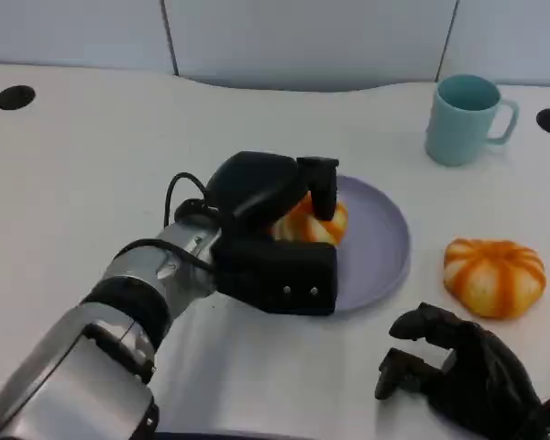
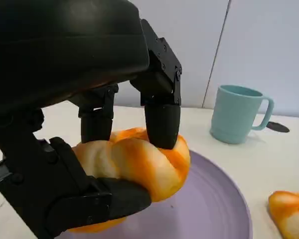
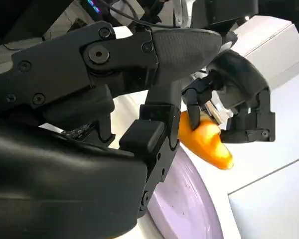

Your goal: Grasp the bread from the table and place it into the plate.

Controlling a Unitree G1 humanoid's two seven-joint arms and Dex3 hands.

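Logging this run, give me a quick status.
Left hand holds bread over plate. Right hand empty, fingers curled. Nothing in the way.

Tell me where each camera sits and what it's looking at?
Head view: sits up high and looks down at the table, plate, cup, both hands.
Left wrist view: sits behind the left hand, which grips the bread over the plate.
Right wrist view: sits behind the right hand and looks across at the left hand.
All three views share the bread and the plate.
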